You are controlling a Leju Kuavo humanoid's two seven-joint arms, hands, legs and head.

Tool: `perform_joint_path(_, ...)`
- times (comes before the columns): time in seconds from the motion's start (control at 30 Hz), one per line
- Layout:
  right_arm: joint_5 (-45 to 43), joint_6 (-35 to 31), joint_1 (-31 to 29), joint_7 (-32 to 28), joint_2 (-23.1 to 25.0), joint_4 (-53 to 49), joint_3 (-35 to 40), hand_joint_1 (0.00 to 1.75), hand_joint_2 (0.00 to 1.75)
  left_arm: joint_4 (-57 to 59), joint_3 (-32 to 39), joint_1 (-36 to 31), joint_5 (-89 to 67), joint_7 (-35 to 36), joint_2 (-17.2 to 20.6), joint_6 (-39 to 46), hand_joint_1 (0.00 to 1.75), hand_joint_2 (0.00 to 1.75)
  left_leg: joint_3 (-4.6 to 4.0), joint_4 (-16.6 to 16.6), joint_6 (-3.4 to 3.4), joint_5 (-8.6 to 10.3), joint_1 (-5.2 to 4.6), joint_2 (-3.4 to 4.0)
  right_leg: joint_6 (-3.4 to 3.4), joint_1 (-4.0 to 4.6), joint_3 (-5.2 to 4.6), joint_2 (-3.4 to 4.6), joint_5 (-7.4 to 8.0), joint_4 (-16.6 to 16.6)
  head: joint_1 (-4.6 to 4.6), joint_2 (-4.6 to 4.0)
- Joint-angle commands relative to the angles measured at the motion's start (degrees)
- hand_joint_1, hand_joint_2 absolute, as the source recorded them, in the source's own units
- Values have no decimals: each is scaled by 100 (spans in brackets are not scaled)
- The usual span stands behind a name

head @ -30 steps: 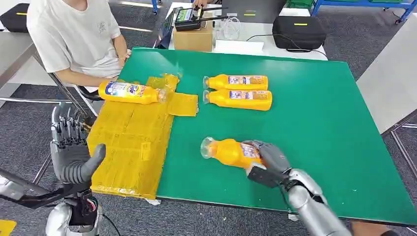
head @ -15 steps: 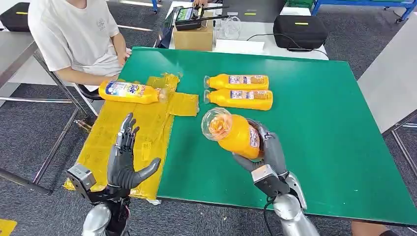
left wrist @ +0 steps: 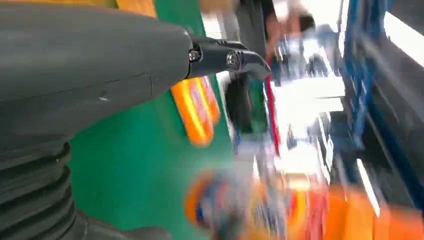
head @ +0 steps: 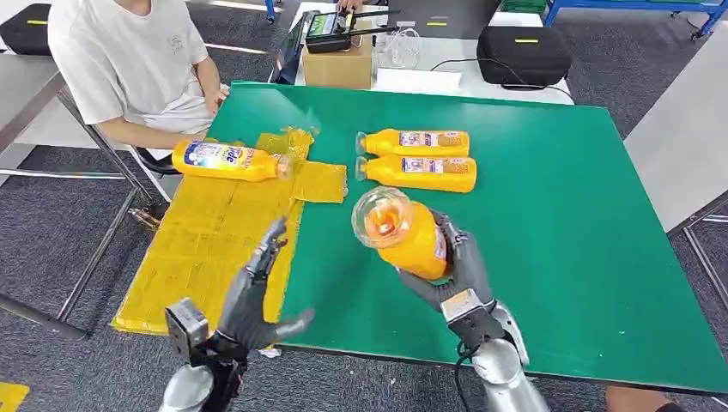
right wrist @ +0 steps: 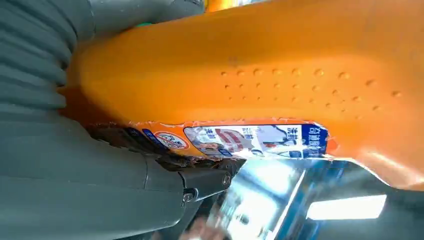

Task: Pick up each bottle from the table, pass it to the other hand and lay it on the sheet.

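Note:
My right hand (head: 455,275) grips an orange bottle (head: 403,232) and holds it raised above the green table (head: 558,223), its clear cap end pointing up toward me. The right wrist view shows that bottle (right wrist: 260,75) close up against the hand. My left hand (head: 257,296) is open with fingers spread, over the near edge of the yellow sheet (head: 215,249), left of the held bottle and apart from it. One orange bottle (head: 227,160) lies on the sheet's far end. Two more bottles (head: 416,142) (head: 419,173) lie side by side on the table.
A person in a white shirt (head: 129,60) sits at the table's far left corner. Behind the table stand a cardboard box (head: 337,64) and a black case (head: 522,53). The table's right half is bare green.
My right hand lifted the bottle off the table and tipped its cap end upward. My left hand swung from beside the table's left in over the sheet toward the bottle.

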Motion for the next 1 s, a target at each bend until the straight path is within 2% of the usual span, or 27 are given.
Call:
perform_joint_path(0.03, 118, 91, -525, -132, 556, 1601, 1255, 175, 175, 298, -128, -247, 1116, 170, -241, 1, 0, 175, 29, -20, 12, -1, 7, 12, -28, 12, 21, 16, 4, -18, 0, 0)
perform_joint_path(0.2, 718, -523, -782, -177, 674, 2128, 1963, 175, 175, 108, -311, -360, 1626, 419, -167, -20, 0, 175, 16, -11, 12, -1, 7, 9, -21, 10, 10, 12, 3, -9, 2, 0)
perform_joint_path(0.37, 848, -642, -985, -25, 782, 2265, 2331, 175, 175, 273, -507, -434, 1971, 458, -98, -302, 0, 175, 13, -11, 12, -1, 5, 4, -19, 7, 11, 7, 1, -8, 2, 0)
perform_joint_path(0.6, 895, -720, -1096, 49, 848, 2540, 2507, 175, 175, 255, -474, -522, 2194, 510, -105, -371, 0, 175, 11, -8, 7, 1, 5, -5, -14, 8, 8, -3, 0, -7, 0, 0)
perform_joint_path(0.77, 894, -764, -1079, 76, 893, 2739, 2721, 175, 175, 273, -467, -635, 2116, 572, -151, -36, 0, 175, 13, -10, 11, 2, 6, -11, -17, 9, 13, -7, 0, -11, 2, 0)
perform_joint_path(0.87, 891, -784, -1184, 166, 899, 2836, 2755, 175, 175, 393, -509, -660, 2328, 685, -128, -184, 0, 175, 12, -11, 11, 3, 7, -15, -19, 10, 14, -12, -1, -12, 2, 2)
perform_joint_path(1.0, 791, -730, -1192, 234, 840, 2832, 2616, 175, 175, 334, -600, -616, 2190, 511, 83, -454, 0, 175, 11, -10, 8, 3, 3, -12, -14, 6, 10, -10, -1, -8, 0, 0)
